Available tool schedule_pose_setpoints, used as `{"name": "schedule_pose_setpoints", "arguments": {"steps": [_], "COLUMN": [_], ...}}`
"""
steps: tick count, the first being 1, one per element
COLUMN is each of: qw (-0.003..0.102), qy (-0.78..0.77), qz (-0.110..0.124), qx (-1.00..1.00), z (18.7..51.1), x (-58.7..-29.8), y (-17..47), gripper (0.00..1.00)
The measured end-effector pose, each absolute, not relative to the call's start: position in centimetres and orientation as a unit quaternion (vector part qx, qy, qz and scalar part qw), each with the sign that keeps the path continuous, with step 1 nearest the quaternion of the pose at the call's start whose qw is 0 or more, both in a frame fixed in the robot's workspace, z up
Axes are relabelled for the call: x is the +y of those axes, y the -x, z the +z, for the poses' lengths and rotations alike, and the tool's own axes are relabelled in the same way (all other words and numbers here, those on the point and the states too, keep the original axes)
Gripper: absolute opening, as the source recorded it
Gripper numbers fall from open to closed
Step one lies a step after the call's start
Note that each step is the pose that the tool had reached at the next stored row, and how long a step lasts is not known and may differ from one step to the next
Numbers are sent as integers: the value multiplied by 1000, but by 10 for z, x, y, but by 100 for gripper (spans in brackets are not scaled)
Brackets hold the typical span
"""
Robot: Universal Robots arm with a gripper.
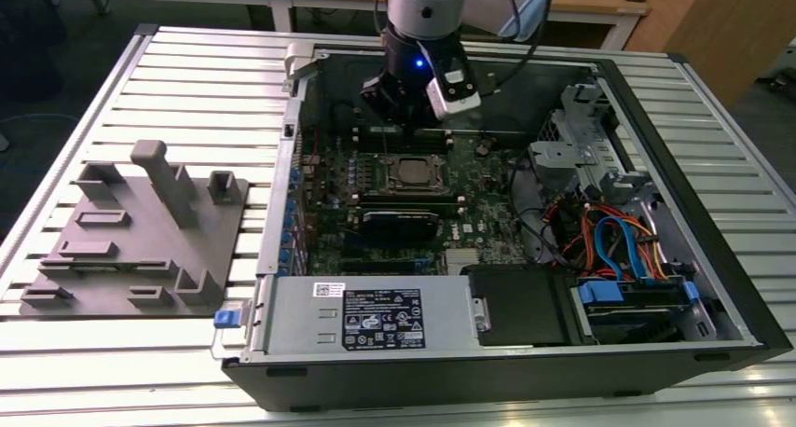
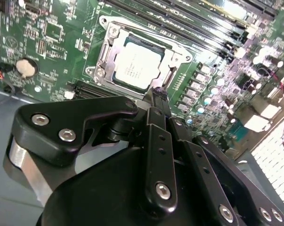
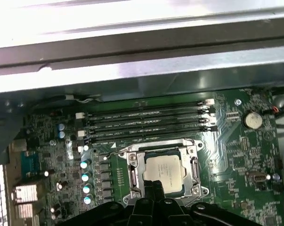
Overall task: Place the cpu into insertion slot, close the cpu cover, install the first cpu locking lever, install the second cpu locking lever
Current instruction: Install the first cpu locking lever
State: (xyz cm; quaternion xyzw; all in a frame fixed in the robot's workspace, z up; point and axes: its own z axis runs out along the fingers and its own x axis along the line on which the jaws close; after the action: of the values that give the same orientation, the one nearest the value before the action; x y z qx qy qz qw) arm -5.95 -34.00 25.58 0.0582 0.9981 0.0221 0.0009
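In the exterior view, an open computer case lies on a slatted table. On a dial centred on the case, a grey moulded tray sits at nine o'clock. The green circuit board lies inside the case, with the socket toward its eleven o'clock. The chip lies flat in the socket, and the cover frames it. The gripper hangs at the socket's twelve o'clock, close above the board. A grey power box sits at the socket's six o'clock.

In the second wrist view, the chip fills the window of the cover, which lies down over it. The gripper is just beside one corner of the cover, its jaws pressed together with nothing between them. Long memory slots run alongside the socket, and a coin battery sits well apart from it.

In the first wrist view, take the gripper as the socket's six o'clock. The memory slots then lie at twelve and the coin battery near two. The chip sits inside the cover. The closed jaws overlap the cover's near edge; whether they touch it I cannot tell.
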Motion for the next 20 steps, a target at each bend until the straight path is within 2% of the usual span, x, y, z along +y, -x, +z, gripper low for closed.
{"name": "schedule_pose_setpoints", "arguments": {"steps": [20], "qw": [2], "qy": [-37], "qz": [25], "qx": [999], "z": [254], "x": [-340], "y": [80], "gripper": [11]}}
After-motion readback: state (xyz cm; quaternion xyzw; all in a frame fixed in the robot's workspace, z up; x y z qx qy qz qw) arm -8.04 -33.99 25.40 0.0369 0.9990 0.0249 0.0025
